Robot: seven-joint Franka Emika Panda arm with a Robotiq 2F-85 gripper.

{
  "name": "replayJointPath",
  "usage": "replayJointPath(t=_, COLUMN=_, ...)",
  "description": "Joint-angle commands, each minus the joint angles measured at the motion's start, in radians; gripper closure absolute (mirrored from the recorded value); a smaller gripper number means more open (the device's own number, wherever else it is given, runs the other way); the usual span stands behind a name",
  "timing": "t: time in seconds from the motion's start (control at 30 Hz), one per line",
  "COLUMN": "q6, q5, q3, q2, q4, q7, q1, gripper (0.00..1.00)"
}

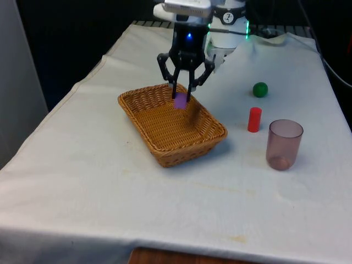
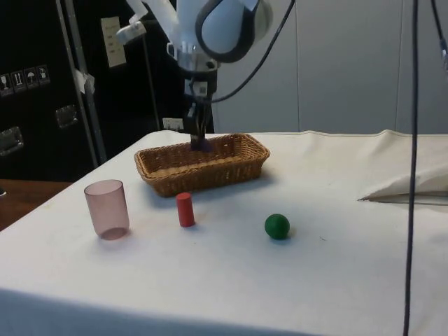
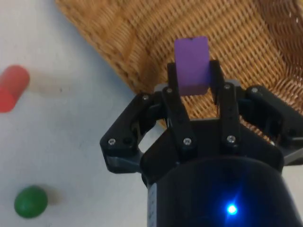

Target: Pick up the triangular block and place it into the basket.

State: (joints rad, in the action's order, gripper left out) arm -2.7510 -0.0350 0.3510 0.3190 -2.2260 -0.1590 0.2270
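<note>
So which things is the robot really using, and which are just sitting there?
Using:
- claw, shut on the purple block
- wicker basket, right under the block

Just sitting on the cloth:
- red cylinder
- green ball
- pinkish see-through cup

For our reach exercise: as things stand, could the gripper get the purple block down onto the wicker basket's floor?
Probably yes. The gripper holds the purple block above the wicker basket, inside its far rim, and nothing lies on the weave beneath.
</note>
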Motion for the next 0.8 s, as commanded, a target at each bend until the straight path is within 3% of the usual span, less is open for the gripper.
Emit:
replayJointPath(t=0.0, q6=-0.015, q5=0.032, q3=-0.018, q2=0.017, q4=0.007, q7=-0.026, q1=-0.016, gripper=0.67)
replayJointPath(t=0.07, q6=-0.031, q5=0.055, q3=-0.018, q2=0.051, q4=0.023, q7=-0.042, q1=-0.020, gripper=0.67)
replayJointPath(t=0.1, q6=-0.022, q5=0.034, q3=0.001, q2=0.048, q4=0.023, q7=-0.024, q1=-0.005, gripper=0.67)
replayJointPath(t=0.13, q6=-0.036, q5=0.062, q3=-0.019, q2=0.062, q4=0.028, q7=-0.047, q1=-0.022, gripper=0.67)
replayJointPath(t=0.37, q6=-0.068, q5=0.120, q3=-0.025, q2=0.135, q4=0.062, q7=-0.089, q1=-0.039, gripper=0.67)
replayJointPath(t=0.4, q6=-0.060, q5=0.102, q3=0.001, q2=0.137, q4=0.061, q7=-0.071, q1=-0.017, gripper=0.67)
replayJointPath(t=0.43, q6=-0.072, q5=0.128, q3=-0.025, q2=0.143, q4=0.065, q7=-0.096, q1=-0.041, gripper=0.67)
replayJointPath(t=0.6, q6=-0.088, q5=0.196, q3=-0.027, q2=0.174, q4=0.082, q7=-0.152, q1=-0.052, gripper=0.67)
replayJointPath(t=0.7, q6=-0.090, q5=0.230, q3=-0.028, q2=0.186, q4=0.089, q7=-0.178, q1=-0.053, gripper=0.67)
replayJointPath(t=0.73, q6=-0.080, q5=0.216, q3=0.002, q2=0.189, q4=0.088, q7=-0.164, q1=-0.030, gripper=0.66)
replayJointPath(t=0.77, q6=-0.090, q5=0.239, q3=-0.028, q2=0.189, q4=0.091, q7=-0.185, q1=-0.053, gripper=0.66)
